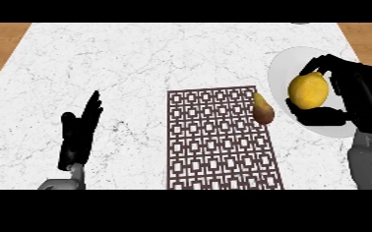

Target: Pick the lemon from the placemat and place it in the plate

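Lower left of the frame: the left hand (78, 133) is resting above the white marble counter (131, 64), fingers straight and pressed together, pointing toward the upper right, holding nothing.

Lower centre: the brown lattice-patterned placemat (218, 142) is lying flat on the counter, running from the bottom edge up to mid-frame. No lemon is sitting on it.

Right edge of the mat, mid-frame: a brownish-yellow pear (263, 110) is lying tilted, overlapping the mat's upper right corner and sitting just beside the plate's left rim. It is occupying the gap between mat and plate.

Right side, mid-frame: the right hand (347, 94) is coming in from the lower right, fingers curling over the top of the lemon (308, 90) and thumb sitting under it, pinching the fruit between them. The lemon is showing over the white plate (280, 73), inside its rim; whether it is touching the plate surface, cannot tell. The hand is covering much of the plate's right half.

Upper corners: strips of wooden surface (13, 35) are showing beyond the counter edges.
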Action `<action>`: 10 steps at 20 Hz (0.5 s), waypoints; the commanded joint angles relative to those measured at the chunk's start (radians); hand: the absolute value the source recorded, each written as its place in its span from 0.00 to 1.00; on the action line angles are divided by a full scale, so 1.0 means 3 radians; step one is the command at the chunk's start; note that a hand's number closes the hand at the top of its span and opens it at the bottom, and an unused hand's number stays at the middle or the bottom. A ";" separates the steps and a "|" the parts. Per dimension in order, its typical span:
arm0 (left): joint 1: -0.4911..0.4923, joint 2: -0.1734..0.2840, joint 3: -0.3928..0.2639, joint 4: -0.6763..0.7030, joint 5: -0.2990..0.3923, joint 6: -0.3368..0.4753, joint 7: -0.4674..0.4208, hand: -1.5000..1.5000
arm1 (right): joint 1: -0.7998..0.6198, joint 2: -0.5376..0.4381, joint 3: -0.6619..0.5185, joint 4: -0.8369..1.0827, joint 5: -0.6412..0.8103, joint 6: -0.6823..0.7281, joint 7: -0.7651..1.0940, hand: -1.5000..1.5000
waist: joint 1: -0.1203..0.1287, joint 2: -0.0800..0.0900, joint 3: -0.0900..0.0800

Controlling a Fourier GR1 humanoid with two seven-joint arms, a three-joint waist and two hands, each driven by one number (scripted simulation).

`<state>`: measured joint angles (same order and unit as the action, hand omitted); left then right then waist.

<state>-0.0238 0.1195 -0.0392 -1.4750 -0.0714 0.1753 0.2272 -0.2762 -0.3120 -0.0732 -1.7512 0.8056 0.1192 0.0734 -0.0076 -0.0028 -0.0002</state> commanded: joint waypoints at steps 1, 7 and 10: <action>-0.0090 -0.0038 0.0018 -0.0026 -0.0004 0.0009 0.0043 0.50 | -0.0216 -0.0028 -0.0290 0.0171 -0.0108 0.0051 0.0191 1.00 | 0.0032 0.0009 0.0001; 0.0058 -0.0056 -0.0067 -0.0195 -0.0069 -0.0032 0.0099 0.50 | -0.0557 -0.0260 -0.0598 0.1229 -0.0099 -0.0244 -0.0217 1.00 | 0.0059 0.0014 0.0002; 0.0162 -0.0032 -0.0057 -0.0299 -0.0035 -0.0098 0.0119 0.50 | -0.0652 -0.0137 -0.0438 0.1723 0.0132 -0.0548 -0.0345 1.00 | 0.0079 0.0018 0.0002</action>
<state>-0.0215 0.1240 -0.0319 -1.5147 -0.0684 0.1439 0.2567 -0.4249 -0.3704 -0.2171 -1.4018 0.7922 0.0393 0.0059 0.0079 0.0011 0.0001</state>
